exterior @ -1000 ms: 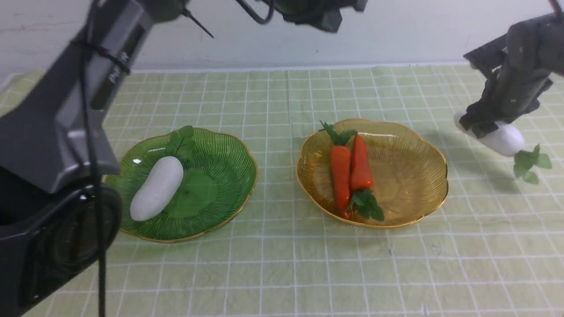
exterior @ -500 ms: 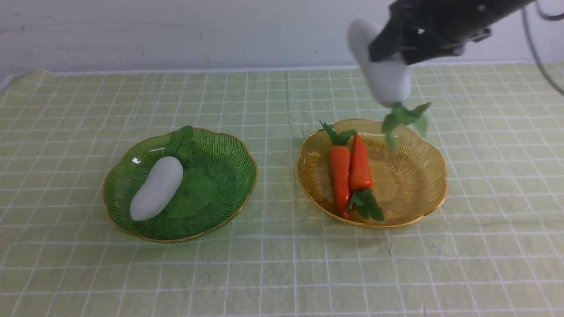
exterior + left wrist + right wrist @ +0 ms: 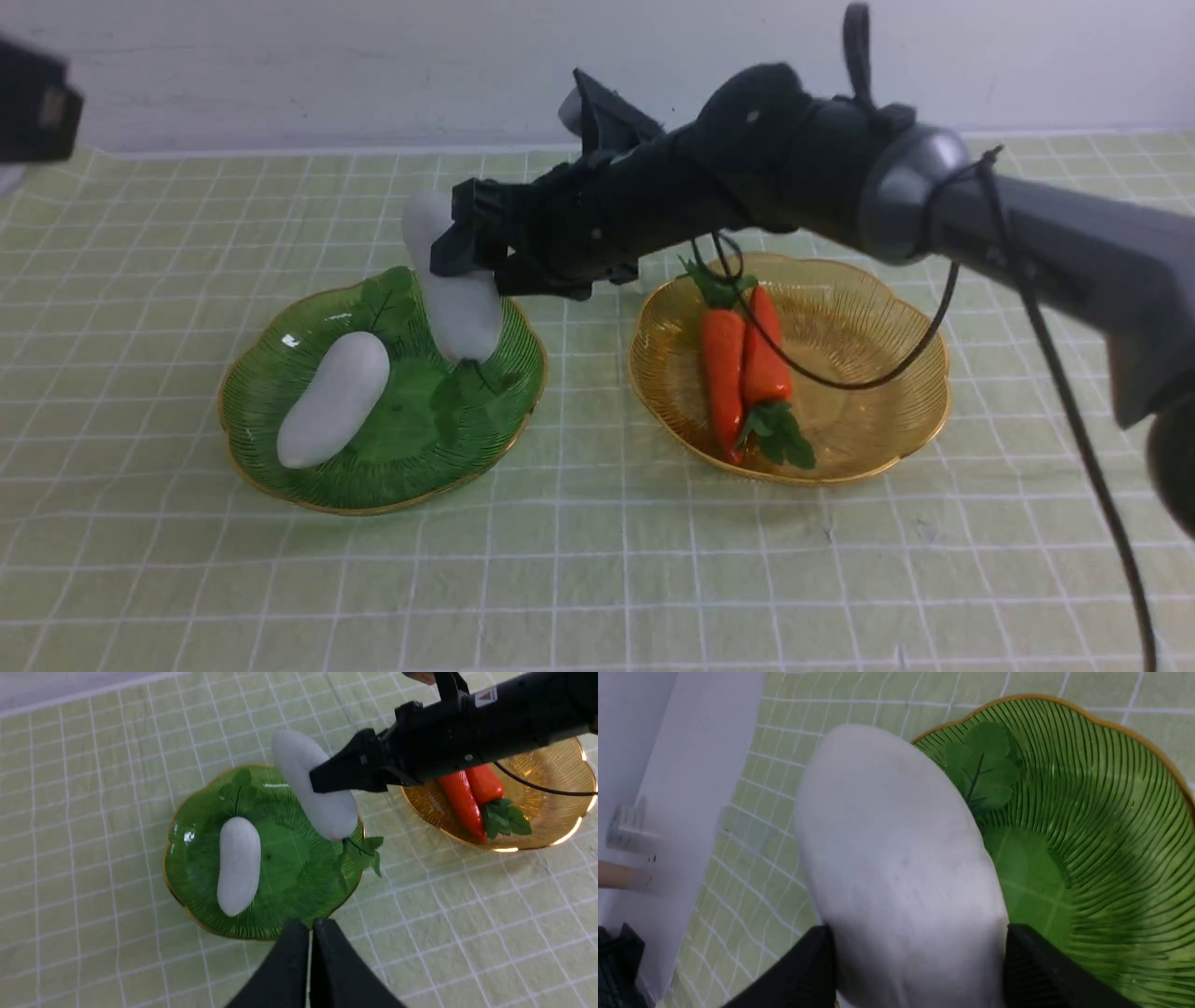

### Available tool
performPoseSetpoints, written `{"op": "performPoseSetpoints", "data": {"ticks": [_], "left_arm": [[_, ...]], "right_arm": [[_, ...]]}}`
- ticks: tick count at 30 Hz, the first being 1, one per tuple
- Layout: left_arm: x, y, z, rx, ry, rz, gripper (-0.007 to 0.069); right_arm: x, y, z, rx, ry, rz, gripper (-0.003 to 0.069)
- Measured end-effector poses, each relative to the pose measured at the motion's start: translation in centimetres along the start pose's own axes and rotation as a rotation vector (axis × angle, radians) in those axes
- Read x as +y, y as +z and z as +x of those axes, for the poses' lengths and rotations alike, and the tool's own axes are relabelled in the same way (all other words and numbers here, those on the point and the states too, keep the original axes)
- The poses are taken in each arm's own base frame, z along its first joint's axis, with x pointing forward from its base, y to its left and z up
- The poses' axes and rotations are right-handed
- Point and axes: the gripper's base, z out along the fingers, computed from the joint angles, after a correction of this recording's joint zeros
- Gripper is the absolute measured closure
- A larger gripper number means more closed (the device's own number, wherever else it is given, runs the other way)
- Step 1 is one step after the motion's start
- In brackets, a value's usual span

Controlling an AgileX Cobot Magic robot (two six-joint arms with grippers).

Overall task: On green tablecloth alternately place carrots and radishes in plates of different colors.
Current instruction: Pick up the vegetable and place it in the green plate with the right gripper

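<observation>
A white radish (image 3: 467, 313) hangs tilted at centre-left of the front view, above the right part of the green plate (image 3: 392, 441), leaf tuft pointing down. Whether the leaves touch the plate cannot be told. The right pincer (image 3: 455, 250) is clamped on the radish's upper half, one finger on each side. A second radish (image 3: 333, 399) lies slantwise in the plate's left part. To the right, two carrots (image 3: 726, 378) lie side by side in the amber plate (image 3: 868, 373). Both plates rest on the checked green tablecloth (image 3: 607, 560). The left pincer (image 3: 310, 927) hovers over the cloth near the green plate, fingers pressed together, empty.
</observation>
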Motion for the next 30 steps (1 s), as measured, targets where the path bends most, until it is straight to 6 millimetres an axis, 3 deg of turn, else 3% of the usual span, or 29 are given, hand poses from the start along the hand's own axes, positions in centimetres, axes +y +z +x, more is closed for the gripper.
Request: {"op": "performPoseSetpoints", "data": {"ticks": [7, 11, 13, 14, 16, 17, 18, 20, 22, 24, 25, 26, 27, 30], "left_arm": [[1.7, -3.6, 4.9, -0.077, -0.075, -0.020, 0.0632], [2.4, -5.0, 6.8, -0.121, -0.090, -0.021, 0.0632], [2.7, -5.7, 7.7, -0.143, -0.102, -0.016, 0.0632], [2.8, -6.0, 8.2, -0.155, -0.105, -0.014, 0.0632], [3.0, -6.4, 9.1, -0.169, -0.114, -0.011, 0.0632], [3.0, -6.4, 9.2, -0.167, -0.113, -0.011, 0.0632], [3.2, -6.5, 10.0, -0.174, -0.117, -0.012, 0.0632], [3.3, -6.4, 10.6, -0.171, -0.123, -0.016, 0.0632], [3.4, -6.1, 11.2, -0.163, -0.137, -0.024, 0.0632], [3.4, -5.7, 11.5, -0.147, -0.142, -0.032, 0.0632], [3.3, -5.0, 11.9, -0.125, -0.148, -0.039, 0.0632], [3.3, -4.9, 11.9, -0.119, -0.150, -0.040, 0.0632], [3.2, -3.9, 12.4, -0.085, -0.152, -0.046, 0.0632], [3.0, -2.9, 12.8, -0.055, -0.149, -0.052, 0.0632]], "right_arm": [[-0.8, 1.0, 0.3, -0.010, 0.031, -0.009, 0.0043], [-0.5, -0.3, -0.5, 0.000, 0.014, -0.030, 0.0034], [-0.1, -2.3, -1.8, 0.022, -0.014, -0.058, 0.0074], [0.2, -3.5, -2.6, 0.022, -0.033, -0.073, 0.0101], [1.0, -8.0, -5.2, 0.013, -0.091, -0.098, 0.0215], [1.3, -8.3, -5.2, 0.015, -0.099, -0.105, 0.0228], [2.5, -12.6, -6.9, -0.001, -0.166, -0.111, 0.0362], [3.8, -17.5, -8.2, -0.027, -0.247, -0.092, 0.0527], [5.1, -22.3, -9.0, -0.085, -0.306, -0.038, 0.0622], [5.8, -24.4, -9.1, -0.114, -0.334, -0.002, 0.0644], [7.0, -27.3, -8.8, -0.154, -0.375, 0.056, 0.0659], [7.6, -28.5, -8.5, -0.167, -0.395, 0.091, 0.0663], [8.7, -31.5, -7.7, -0.202, -0.445, 0.210, 0.0669], [10.7, -36.0, -5.5, -0.263, -0.478, 0.366, 0.0671]]}}
